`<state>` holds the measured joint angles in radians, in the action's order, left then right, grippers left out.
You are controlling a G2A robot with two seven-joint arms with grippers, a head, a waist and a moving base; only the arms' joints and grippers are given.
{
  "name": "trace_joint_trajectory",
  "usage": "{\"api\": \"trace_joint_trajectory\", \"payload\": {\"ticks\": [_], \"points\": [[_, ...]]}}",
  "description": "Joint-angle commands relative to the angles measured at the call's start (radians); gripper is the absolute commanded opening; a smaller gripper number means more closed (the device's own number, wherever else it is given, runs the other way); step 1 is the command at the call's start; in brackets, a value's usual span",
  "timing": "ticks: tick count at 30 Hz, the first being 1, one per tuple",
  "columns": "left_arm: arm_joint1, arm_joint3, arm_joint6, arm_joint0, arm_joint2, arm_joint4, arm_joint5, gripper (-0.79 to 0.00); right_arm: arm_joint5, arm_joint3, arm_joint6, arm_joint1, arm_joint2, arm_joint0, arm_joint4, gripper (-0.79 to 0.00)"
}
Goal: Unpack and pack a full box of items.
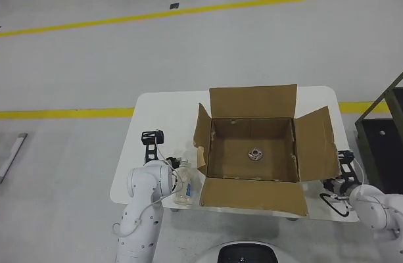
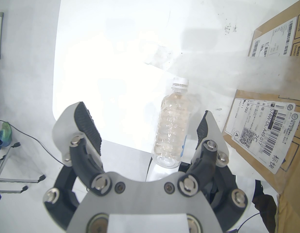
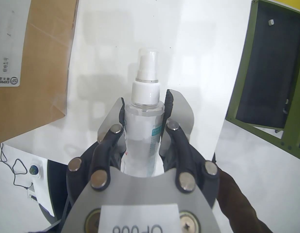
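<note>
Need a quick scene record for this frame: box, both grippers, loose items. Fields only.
box: cardboard box on the white table, flaps open
in box: one small round part
left arm: left gripper open, water bottle between its fingers, not clamped
right arm: right gripper shut on a spray bottle, over the table beside the box

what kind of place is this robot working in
Probably a warehouse or factory floor: grey concrete with painted yellow lines, an open brown cardboard shipping box on a white table, and a green metal rack beside it.
</note>
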<state>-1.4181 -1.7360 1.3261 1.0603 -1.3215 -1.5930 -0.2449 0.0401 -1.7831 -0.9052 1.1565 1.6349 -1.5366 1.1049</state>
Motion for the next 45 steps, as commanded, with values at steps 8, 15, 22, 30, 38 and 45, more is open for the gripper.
{"api": "trace_joint_trajectory", "payload": {"ticks": [8, 15, 22, 30, 38, 45], "points": [[0.000, 0.000, 0.000, 0.000, 0.000, 0.000, 0.000, 0.000, -0.011, 0.024, -0.008, -0.002, -0.009, 0.030, 0.000, -0.237], [0.000, 0.000, 0.000, 0.000, 0.000, 0.000, 0.000, 0.000, 0.088, -0.126, 0.048, -0.010, 0.154, 0.063, -0.029, -0.536], [0.000, 0.000, 0.000, 0.000, 0.000, 0.000, 0.000, 0.000, 0.050, -0.320, 0.097, -0.024, 0.265, 0.188, -0.075, -0.785], [0.000, 0.000, 0.000, 0.000, 0.000, 0.000, 0.000, 0.000, -0.090, -0.327, 0.036, -0.026, -0.032, 0.386, -0.123, -0.785], [0.000, 0.000, 0.000, 0.000, 0.000, 0.000, 0.000, 0.000, -0.066, -0.087, -0.054, 0.004, -0.435, 0.500, 0.039, -0.785], [0.000, 0.000, 0.000, 0.000, 0.000, 0.000, 0.000, 0.000, 0.013, 0.150, -0.077, 0.038, -0.602, 0.558, 0.095, -0.785]]}}
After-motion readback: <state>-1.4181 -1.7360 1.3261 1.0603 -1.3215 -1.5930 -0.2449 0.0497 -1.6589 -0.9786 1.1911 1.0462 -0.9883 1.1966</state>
